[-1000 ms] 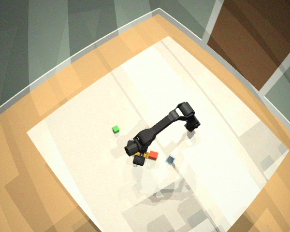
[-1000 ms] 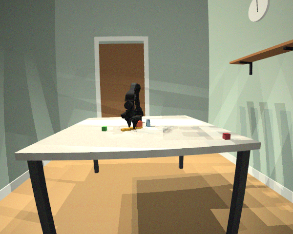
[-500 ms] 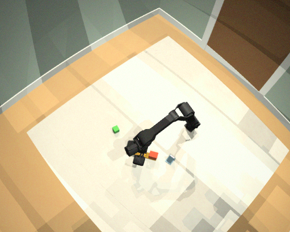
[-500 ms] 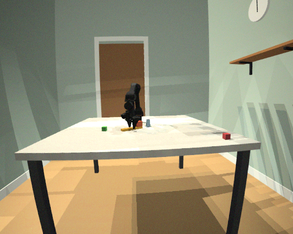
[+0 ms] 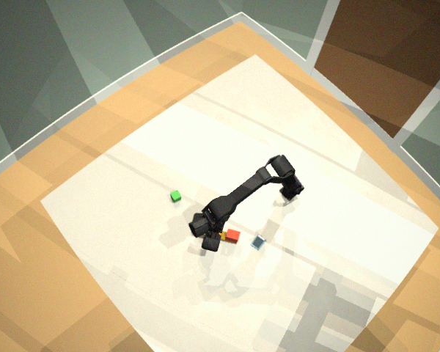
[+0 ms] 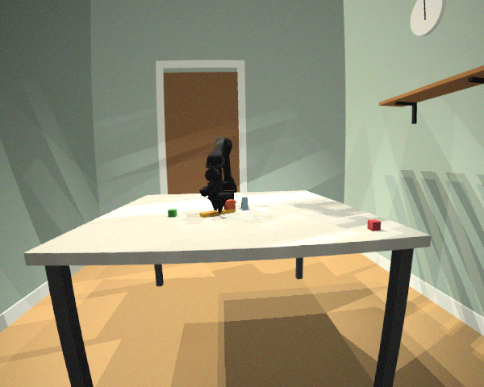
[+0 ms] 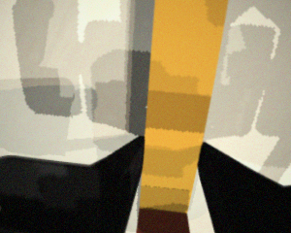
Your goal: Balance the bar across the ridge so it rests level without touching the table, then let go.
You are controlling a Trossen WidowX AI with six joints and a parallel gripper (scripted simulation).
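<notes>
The bar (image 5: 223, 235) (image 6: 207, 214) (image 7: 179, 107) is long, flat and yellow, with a red block (image 5: 232, 235) (image 6: 230, 204) (image 7: 162, 223) on one end. It lies low at the table top; whether it touches cannot be told. My gripper (image 6: 219, 210) (image 7: 171, 146) points down and is shut on the bar, with one black finger at each side of the yellow part. In the top view the arm hides the fingertips. The ridge, a small blue-grey block (image 5: 258, 241) (image 6: 244, 204) that narrows upward, stands on the table beyond the bar's red end, apart from it.
A green cube (image 5: 175, 196) (image 6: 172, 213) lies on the table (image 5: 117, 227) (image 6: 192, 237), off the end of the bar away from the red block. A dark red cube (image 6: 373, 225) lies near the table's front right corner in the exterior view.
</notes>
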